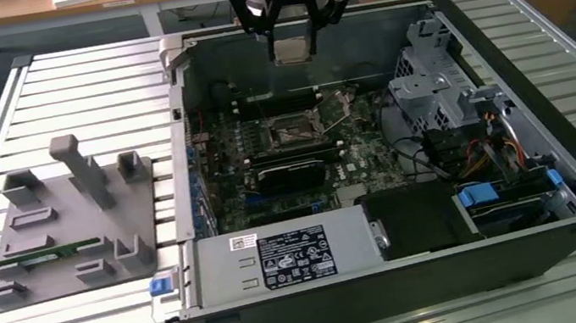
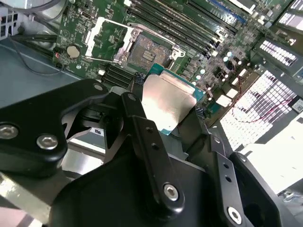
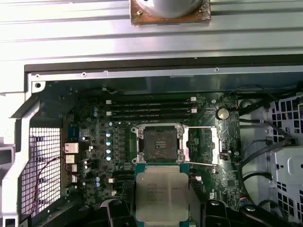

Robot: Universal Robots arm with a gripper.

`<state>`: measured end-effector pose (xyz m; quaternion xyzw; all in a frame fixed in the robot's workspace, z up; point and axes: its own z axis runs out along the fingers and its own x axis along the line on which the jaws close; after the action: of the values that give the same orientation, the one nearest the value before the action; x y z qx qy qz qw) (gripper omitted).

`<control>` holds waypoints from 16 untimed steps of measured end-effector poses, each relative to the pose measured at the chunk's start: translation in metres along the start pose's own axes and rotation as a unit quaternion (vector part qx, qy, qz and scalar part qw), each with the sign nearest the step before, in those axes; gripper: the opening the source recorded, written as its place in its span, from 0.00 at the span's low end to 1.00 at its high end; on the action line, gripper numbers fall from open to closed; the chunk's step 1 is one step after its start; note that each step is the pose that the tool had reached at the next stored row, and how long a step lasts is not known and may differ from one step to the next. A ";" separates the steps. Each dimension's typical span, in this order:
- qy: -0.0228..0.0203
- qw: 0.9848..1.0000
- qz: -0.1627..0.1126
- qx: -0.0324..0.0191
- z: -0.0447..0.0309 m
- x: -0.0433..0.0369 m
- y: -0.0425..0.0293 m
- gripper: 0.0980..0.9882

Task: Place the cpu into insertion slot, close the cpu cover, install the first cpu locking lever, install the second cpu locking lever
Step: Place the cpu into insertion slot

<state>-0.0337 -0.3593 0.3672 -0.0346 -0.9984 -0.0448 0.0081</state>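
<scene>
Exterior view, hold: the black fingers (image 1: 264, 28) are clamped on the flat square cpu with a dull silvery metal top (image 1: 292, 49), gripping its opposite edges so the underside stays free.
Exterior view, place: the cpu hangs above the far side of the open black computer case (image 1: 398, 282), which lies on the slatted metal counter (image 1: 82, 81). The cpu is well apart from the small square black insertion slot (image 1: 292, 132) on the green board.
Second wrist view, grip: the fingers (image 2: 139, 118) pinch the cpu (image 2: 168, 101) at two sides, keeping it level.
Second wrist view, socket: the insertion slot (image 2: 149, 49) is bare. The thin silver-grey metal frame cpu cover (image 2: 106, 38) is swung open beside it, leaving the way in clear.
First wrist view, alignment: the cpu (image 3: 161, 196) is roughly square with the insertion slot (image 3: 157, 143) but not yet seated. The cpu cover (image 3: 202, 145) lies folded open to one side.
</scene>
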 end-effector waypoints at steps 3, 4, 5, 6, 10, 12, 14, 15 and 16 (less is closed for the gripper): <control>-0.002 1.000 0.022 0.000 0.0002 0.0000 0.0000 0.50; -0.003 1.000 0.029 0.000 0.0003 0.0000 0.0000 0.50; -0.003 0.999 0.036 0.000 0.0004 0.0000 -0.0001 0.50; -0.004 0.999 0.044 0.000 0.0005 0.0000 -0.0001 0.50; -0.006 0.997 0.071 -0.001 0.0011 0.0000 -0.0001 0.50; -0.008 0.996 0.085 -0.001 0.0015 0.0000 -0.0001 0.50; -0.009 0.995 0.098 -0.001 0.0018 0.0000 -0.0002 0.50; -0.009 0.995 0.104 -0.001 0.0019 0.0000 -0.0002 0.50; -0.010 0.994 0.109 -0.001 0.0020 0.0000 -0.0002 0.50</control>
<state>-0.0338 -0.3592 0.3651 -0.1439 -0.9886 -0.0441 0.0031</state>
